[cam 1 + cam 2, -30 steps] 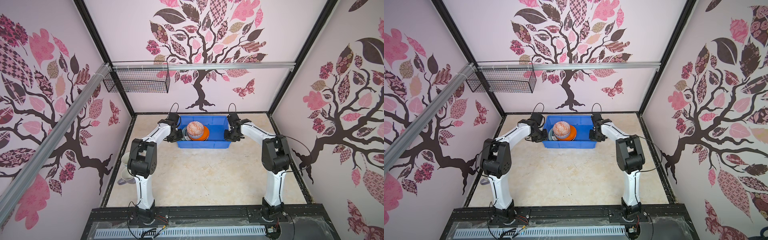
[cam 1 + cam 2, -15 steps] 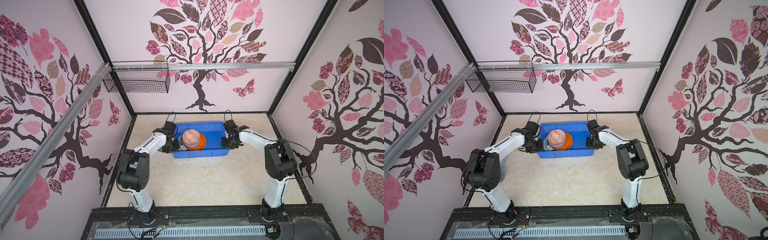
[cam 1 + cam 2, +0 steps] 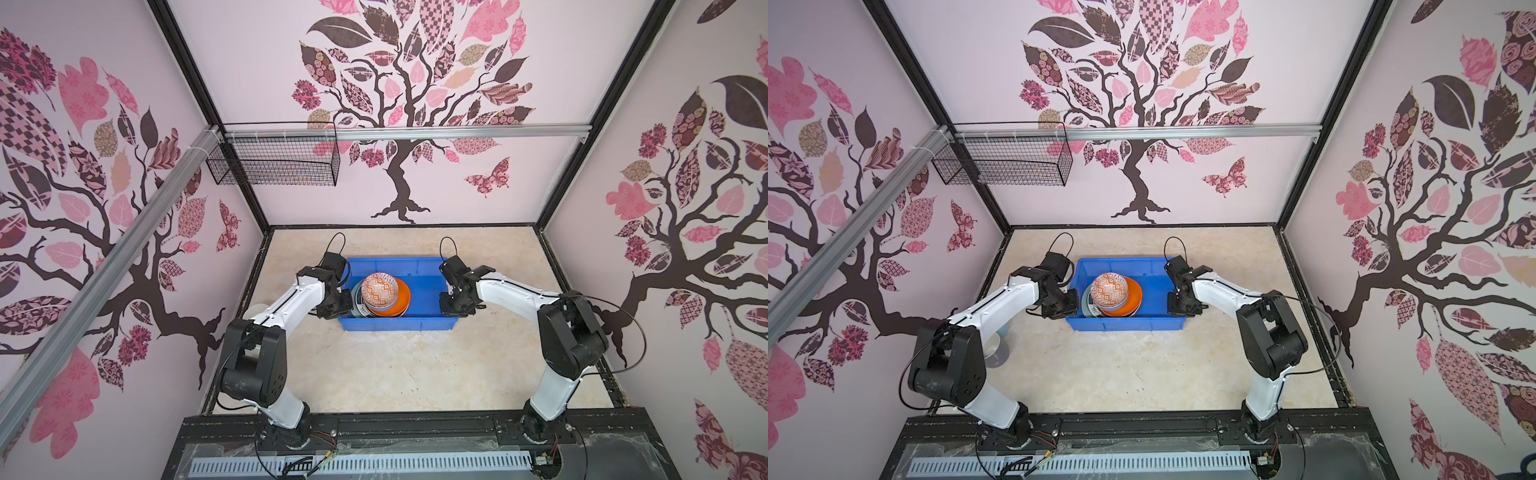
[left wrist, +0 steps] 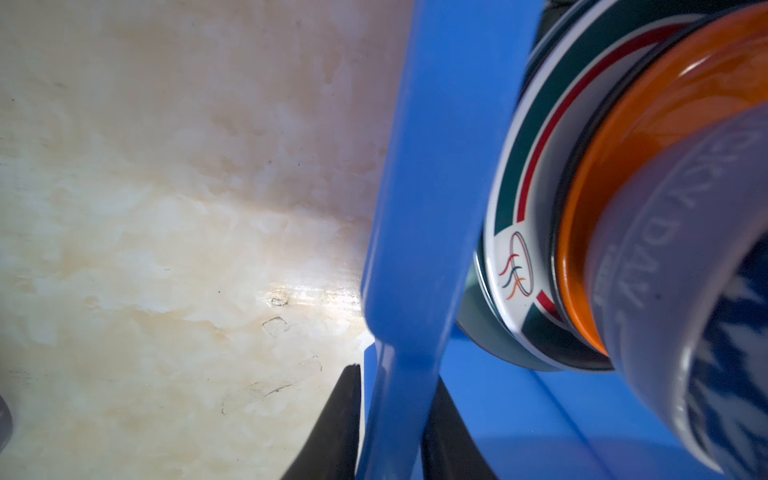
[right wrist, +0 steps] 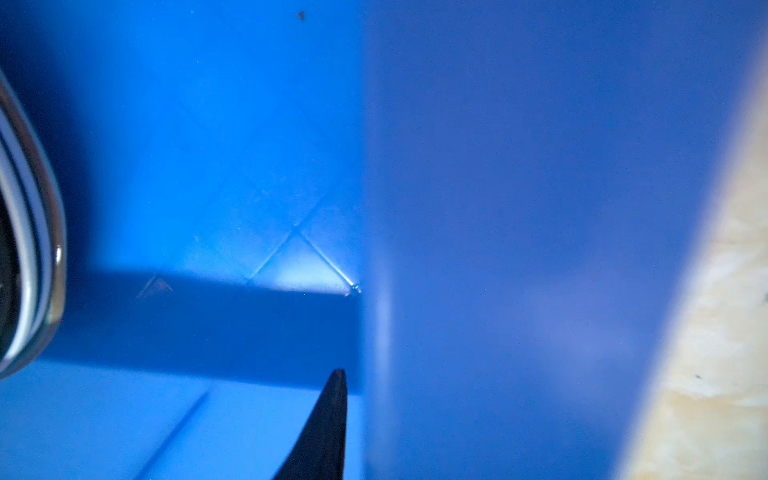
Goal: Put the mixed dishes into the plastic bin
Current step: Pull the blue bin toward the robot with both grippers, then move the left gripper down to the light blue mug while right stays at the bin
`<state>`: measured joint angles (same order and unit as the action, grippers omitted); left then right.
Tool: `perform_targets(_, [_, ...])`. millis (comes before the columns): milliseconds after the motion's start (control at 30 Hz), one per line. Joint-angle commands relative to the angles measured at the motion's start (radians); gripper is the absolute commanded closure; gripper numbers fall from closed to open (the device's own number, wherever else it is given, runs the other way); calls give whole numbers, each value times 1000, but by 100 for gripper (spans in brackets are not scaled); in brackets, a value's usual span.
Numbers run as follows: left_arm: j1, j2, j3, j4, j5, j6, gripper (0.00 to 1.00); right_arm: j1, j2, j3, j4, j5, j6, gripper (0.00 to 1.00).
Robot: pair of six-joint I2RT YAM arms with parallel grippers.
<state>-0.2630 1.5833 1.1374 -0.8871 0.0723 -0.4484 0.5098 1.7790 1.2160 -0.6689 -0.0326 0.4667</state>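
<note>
The blue plastic bin (image 3: 399, 323) (image 3: 1125, 324) sits mid-table. Inside it, an orange-patterned bowl (image 3: 378, 289) (image 3: 1108, 290) sits upright in a lavender bowl (image 4: 665, 249), on an orange plate (image 3: 401, 303) and a white plate with a green and red band (image 4: 511, 208). My left gripper (image 3: 338, 307) (image 4: 397, 376) straddles the bin's left wall, one finger on each side. My right gripper (image 3: 451, 305) is at the right wall. Only its inner finger (image 5: 328, 424) shows, a sliver off the wall. Pale mugs (image 3: 995, 345) stand by the left wall, half hidden by my arm.
A black wire mesh basket (image 3: 274, 166) hangs on the rail at the back left, well above the table. Black frame rails border the beige table (image 3: 395, 374) on all sides. Open tabletop lies between the bin and the front rail.
The bin, with both grippers at its end walls, has come toward the front of the table and a little to the left. Both elbows have swung outward.
</note>
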Motion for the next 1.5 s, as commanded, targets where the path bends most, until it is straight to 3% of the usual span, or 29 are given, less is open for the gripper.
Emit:
perform_targets(0, [-30, -38, -26, 45, 96, -14, 68, 34, -51, 1, -3, -56, 2, 67])
perform_targets(200, [-30, -85, 14, -7, 25, -30, 47, 33, -76, 61, -55, -10, -41, 37])
perform_targets(267, [-25, -127, 55, -45, -36, -44, 38, 32, -98, 94, -86, 35, -66, 18])
perform_targets(300, [-19, -145, 78, -66, -61, -49, 34, 33, -107, 109, -102, 53, -77, 3])
perform_targets(333, [-6, -168, 103, -93, -80, -53, 30, 30, -116, 130, -127, 73, -88, 0])
perform_targets(433, [78, -245, 145, -150, -106, -65, 21, 30, -139, 176, -178, 112, -114, 0])
perform_targets(567, [267, -358, 119, -199, -176, -60, 15, 32, -165, 188, -193, 79, -117, 1])
perform_targets(767, [532, -391, 32, -200, -213, -34, 13, 30, -171, 187, -187, -11, -110, 0])
perform_targets(1033, [615, -321, 65, -193, -282, -37, 13, 31, -191, 186, -179, -55, -128, 0])
perform_targets(1233, [716, -303, 48, -159, -247, -15, 15, 31, -203, 155, -171, -85, -120, 1])
perform_targets(1467, [740, -300, 8, -131, -276, 1, 16, 31, -201, 155, -175, -91, -120, 0])
